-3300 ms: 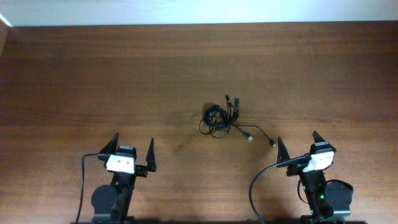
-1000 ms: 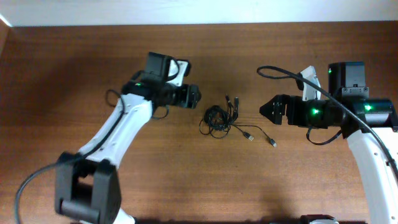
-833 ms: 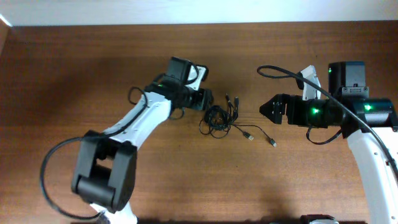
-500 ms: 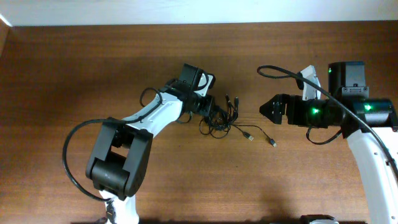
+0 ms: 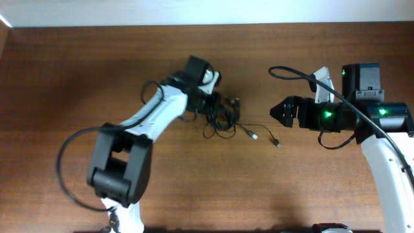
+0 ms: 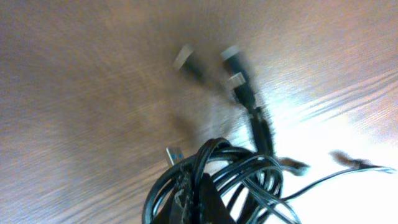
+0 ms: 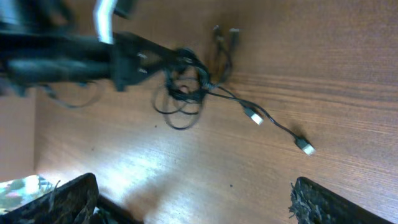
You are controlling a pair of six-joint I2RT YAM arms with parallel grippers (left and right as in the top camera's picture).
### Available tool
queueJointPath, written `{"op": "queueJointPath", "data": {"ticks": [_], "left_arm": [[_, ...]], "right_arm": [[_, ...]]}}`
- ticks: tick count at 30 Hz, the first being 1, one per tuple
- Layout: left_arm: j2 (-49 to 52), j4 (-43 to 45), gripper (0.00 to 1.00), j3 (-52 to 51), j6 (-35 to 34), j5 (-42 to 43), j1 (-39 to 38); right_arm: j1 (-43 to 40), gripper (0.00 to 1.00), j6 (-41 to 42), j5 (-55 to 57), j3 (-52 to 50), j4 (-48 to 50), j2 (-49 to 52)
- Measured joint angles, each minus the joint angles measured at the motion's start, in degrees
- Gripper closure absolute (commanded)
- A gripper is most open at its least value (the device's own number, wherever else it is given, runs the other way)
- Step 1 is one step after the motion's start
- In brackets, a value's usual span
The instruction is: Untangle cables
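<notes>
The cables lie as a tangled black bundle at the middle of the table, with two silvery plug ends trailing to the right. My left gripper is at the bundle's left side, shut on its loops. In the left wrist view the fingers pinch a black strand of the cables, and several plugs hang blurred beyond. My right gripper hovers open, right of the bundle and apart from it. The right wrist view shows the cables far ahead of my wide-open right gripper.
The left arm stretches in from the left in the right wrist view. The wooden table ends at a pale wall along the back. Thick black arm cables loop above the right arm.
My left gripper has reached right into the bundle and shut on it. The bundle and its trailing plug ends have been dragged slightly left and back. The right arm has risen and shifted.
</notes>
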Motion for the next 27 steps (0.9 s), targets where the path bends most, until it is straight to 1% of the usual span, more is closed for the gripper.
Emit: {"op": "queueJointPath", "data": {"ticks": [3, 4, 5, 8, 9, 12, 13, 17, 20, 22, 24, 27], "left_arm": [[-5.68, -6.82, 1.0, 7.06, -0.11, 3.17, 2.91], [-7.89, -7.32, 1.0, 8.68, -0.2, 5.22, 3.45], [-9.14, -7.37, 1.0, 9.27, -0.17, 7.8, 3.96], [-9.42, -7.61, 1.0, 9.29, -0.2, 16.83, 6.36], [-9.44, -7.43, 1.0, 9.29, -0.22, 19.82, 7.45], [-9.44, -7.45, 1.0, 9.29, -1.53, 23.93, 9.7], [-9.44, -7.43, 1.0, 9.29, -2.19, 24.39, 9.77], [-9.44, -7.39, 1.0, 9.29, -4.24, 25.31, 9.68], [-9.44, -6.78, 1.0, 9.29, -5.77, 25.24, 9.35], [-9.44, -6.78, 1.0, 9.29, -6.19, 24.65, 8.09], [-9.44, -6.75, 1.0, 9.29, -6.4, 23.47, 5.81], [-9.44, -5.27, 1.0, 9.29, -7.43, 21.73, 3.5]], "right_arm": [[0.24, 0.05, 2.8, -0.7, 0.0, 3.5, 0.0], [1.22, 0.09, 4.68, -0.98, 0.0, 5.31, 0.0], [2.14, 0.1, 5.6, -1.09, 0.0, 6.47, 0.02], [7.61, 0.13, 12.33, 1.16, 0.02, 11.89, 0.92], [8.83, 0.16, 13.88, 1.97, 0.02, 13.42, 2.03], [11.21, 0.26, 18.47, 2.91, 0.02, 16.61, 6.34], [11.32, 0.28, 19.15, 3.1, 0.02, 16.92, 7.17], [11.37, 0.43, 20.63, 3.3, 0.02, 17.88, 9.01], [11.37, 0.47, 21.68, 3.02, 0.02, 17.99, 9.22], [11.93, 0.48, 21.92, 2.56, 0.02, 18.21, 9.27], [13.66, 0.51, 21.97, 2.4, 0.02, 18.34, 9.27], [16.96, 0.52, 23.5, 2.89, 0.07, 17.49, 10.91]]}}
